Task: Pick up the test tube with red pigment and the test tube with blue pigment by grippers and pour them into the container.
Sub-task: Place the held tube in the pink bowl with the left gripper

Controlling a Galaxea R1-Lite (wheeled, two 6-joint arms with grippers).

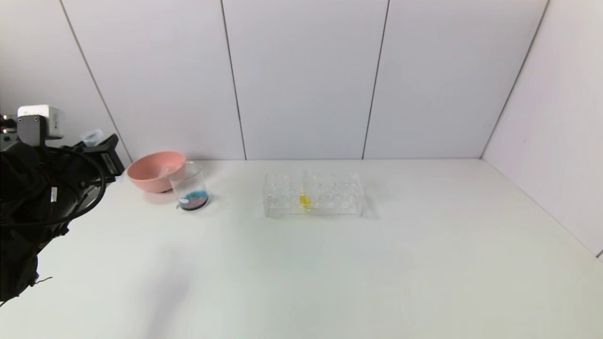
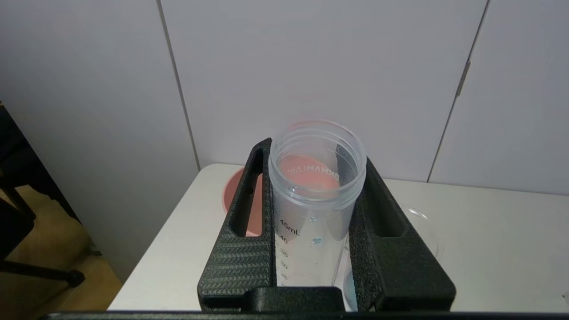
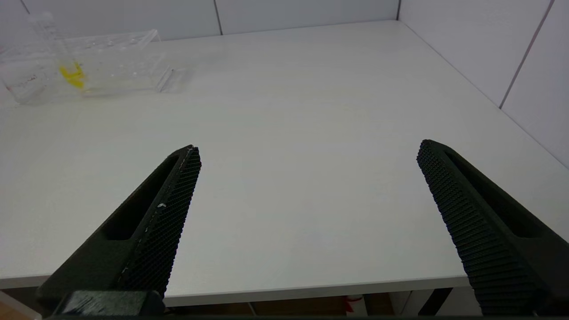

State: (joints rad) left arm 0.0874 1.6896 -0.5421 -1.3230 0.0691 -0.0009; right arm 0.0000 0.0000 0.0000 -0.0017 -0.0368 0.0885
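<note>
Left claw (image 2: 316, 249), at the far left edge of the counter (image 1: 330, 263), is pinched on a clear plastic tube (image 2: 316, 186) with printed volume marks. The tube's open mouth points up, with the pink bowl (image 1: 155, 170) beyond it at the back left corner. No coloured liquid shows inside the held tube, only a few droplets on its wall, so which pigment it carried cannot be told. From the head camera the tube's rim (image 1: 92, 136) peeks out just above the claw's black fingers (image 1: 110, 155), left of the bowl.

Just right of the bowl and touching it stands the glass container (image 1: 190, 186), upright, with blue and red-orange liquid pooled at its bottom. It sits right of the left claw, with the bowl between them.

Farther right, near the middle of the counter, lies the clear rack (image 1: 313, 195), holding one tube with yellow liquid (image 1: 305, 200).

Right claw (image 3: 306, 178) hangs at the near edge of the counter, its fingers spread wide and holding nothing, the rack well away on its far left.
</note>
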